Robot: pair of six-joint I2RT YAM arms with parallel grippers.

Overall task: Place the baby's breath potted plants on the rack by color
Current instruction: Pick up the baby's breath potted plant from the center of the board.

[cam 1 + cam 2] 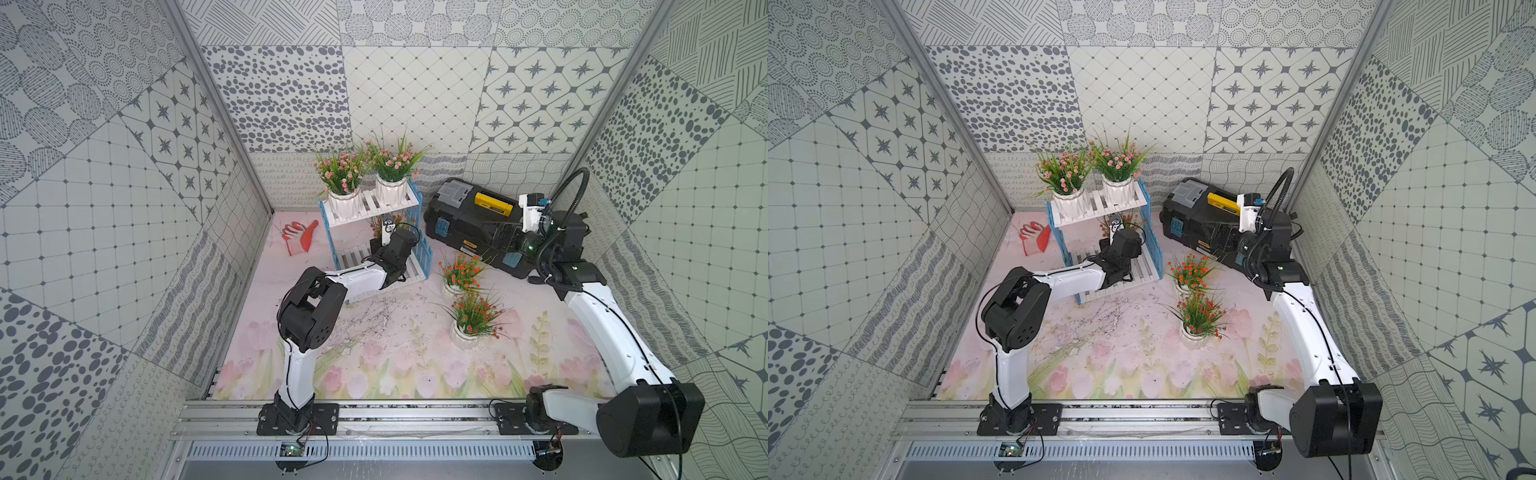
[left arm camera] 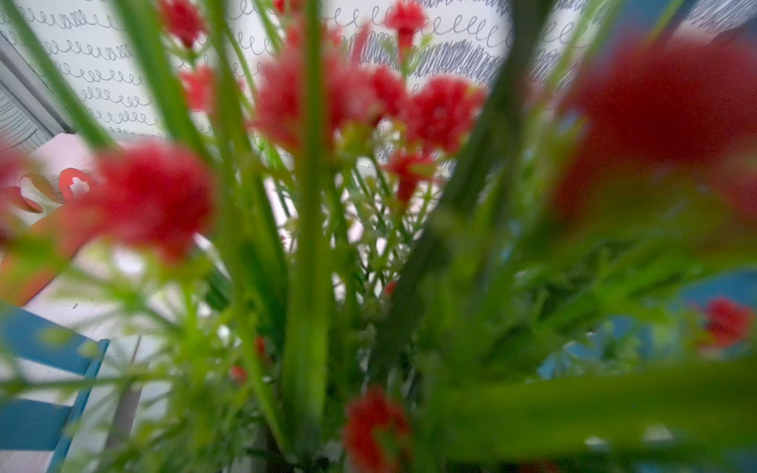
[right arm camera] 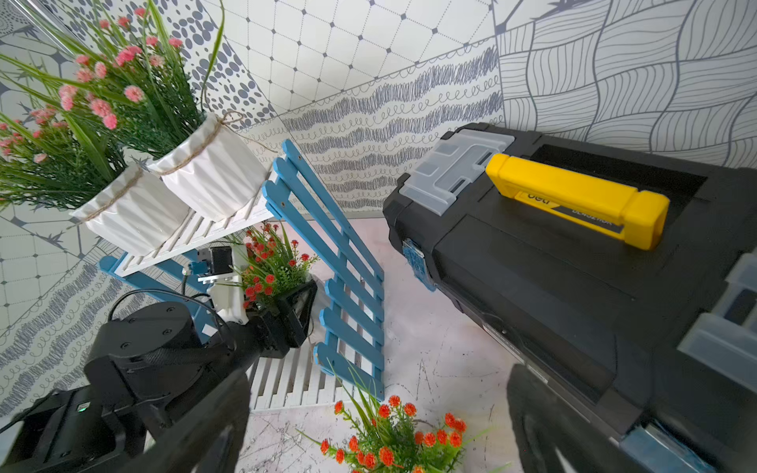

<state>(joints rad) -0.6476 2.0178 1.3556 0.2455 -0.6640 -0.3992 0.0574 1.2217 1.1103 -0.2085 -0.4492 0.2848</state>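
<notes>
Looking down, we find left tool gripping orange-red-blossomed potted plant inside blue-sided white-slatted rack; right tool spread wide, holding nothing.

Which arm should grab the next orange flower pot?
Right. The right claw, open and empty, hangs near the two orange-flowered plants in white pots; the left claw is gripping a third orange plant inside the blue-sided white rack.
</notes>
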